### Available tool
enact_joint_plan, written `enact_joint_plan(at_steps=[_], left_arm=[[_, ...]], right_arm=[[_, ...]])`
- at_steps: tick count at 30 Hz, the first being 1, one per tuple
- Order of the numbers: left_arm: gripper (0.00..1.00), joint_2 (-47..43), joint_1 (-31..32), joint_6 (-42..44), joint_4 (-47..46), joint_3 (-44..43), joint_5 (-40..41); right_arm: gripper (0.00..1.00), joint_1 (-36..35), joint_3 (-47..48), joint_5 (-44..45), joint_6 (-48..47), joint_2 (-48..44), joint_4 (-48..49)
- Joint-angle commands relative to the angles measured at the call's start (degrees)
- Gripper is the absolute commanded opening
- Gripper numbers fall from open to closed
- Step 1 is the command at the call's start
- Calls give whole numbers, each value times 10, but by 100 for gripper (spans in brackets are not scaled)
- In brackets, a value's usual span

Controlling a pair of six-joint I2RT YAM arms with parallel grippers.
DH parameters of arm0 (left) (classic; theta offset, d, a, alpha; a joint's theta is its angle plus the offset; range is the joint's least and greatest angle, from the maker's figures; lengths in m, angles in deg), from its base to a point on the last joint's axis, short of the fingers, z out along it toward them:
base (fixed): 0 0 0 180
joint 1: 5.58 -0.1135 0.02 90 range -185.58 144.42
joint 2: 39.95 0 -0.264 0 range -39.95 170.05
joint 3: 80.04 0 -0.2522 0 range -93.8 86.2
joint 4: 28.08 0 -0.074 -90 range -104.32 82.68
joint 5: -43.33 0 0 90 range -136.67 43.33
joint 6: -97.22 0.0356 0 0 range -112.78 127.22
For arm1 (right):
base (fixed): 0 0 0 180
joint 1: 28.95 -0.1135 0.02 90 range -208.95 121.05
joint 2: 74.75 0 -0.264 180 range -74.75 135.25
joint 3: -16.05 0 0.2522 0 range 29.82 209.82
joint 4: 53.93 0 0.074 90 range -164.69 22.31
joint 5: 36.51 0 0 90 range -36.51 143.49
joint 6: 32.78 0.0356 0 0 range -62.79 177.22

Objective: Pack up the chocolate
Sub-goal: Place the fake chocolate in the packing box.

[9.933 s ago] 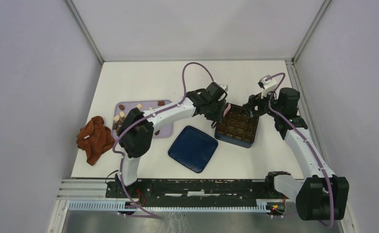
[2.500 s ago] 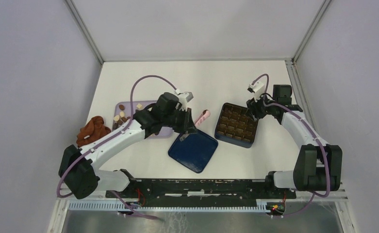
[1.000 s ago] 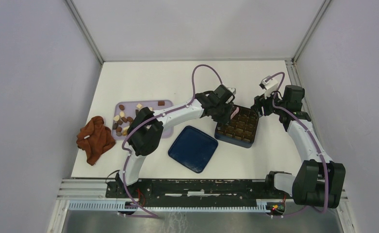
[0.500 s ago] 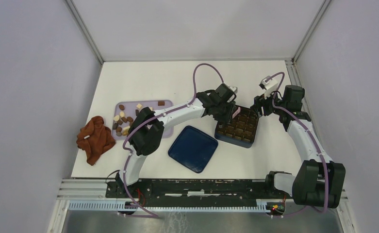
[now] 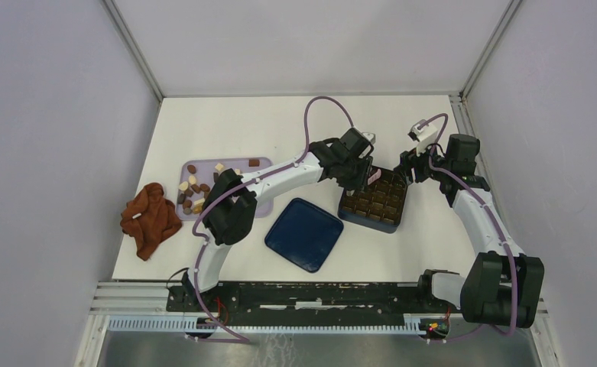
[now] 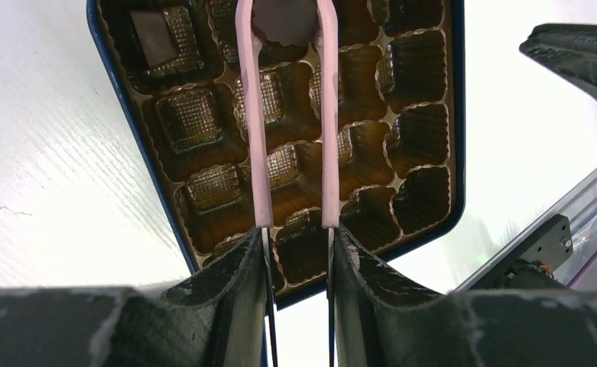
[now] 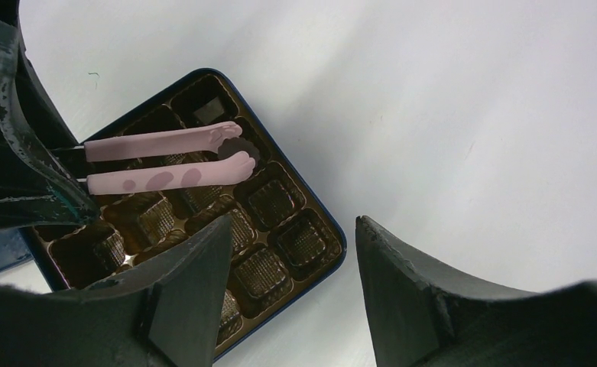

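Observation:
My left gripper is shut on the pink tongs, which reach over the blue box with its brown cell insert. A round dark chocolate sits between the tong tips, low over a far cell. One square chocolate lies in a corner cell. More chocolate pieces lie on the lilac tray. By the box's far right corner, my right gripper stands open and empty.
The dark blue lid lies flat to the left of the box, a little nearer the front. A reddish-brown cloth is bunched left of the lilac tray. White walls close the table at the back and both sides.
In the last second the left gripper and tongs have edged slightly farther over the box's far cells. The right arm has stayed still.

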Motion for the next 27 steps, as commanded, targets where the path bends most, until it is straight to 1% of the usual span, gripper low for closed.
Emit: enact_joint_plan(at_steps=[1,10,17,20,27], left_arm=[[40,3,3,26,2,-31,12],[41,7,4,30,16,-42,21],[39,-16,3,31,17,-38,26],[38,-44,3,33,4,-18,30],[38,-140,-4,24,-47,75,23]], right_arm=[[66,2,2,-10,-6,-6,9],[66,2,3,-14,-7,-5,8],[66,2,3,-16,-8,-5,7],[66,2,3,-17,-8,-6,7],[66,2,3,-27,-9,-6,5]])
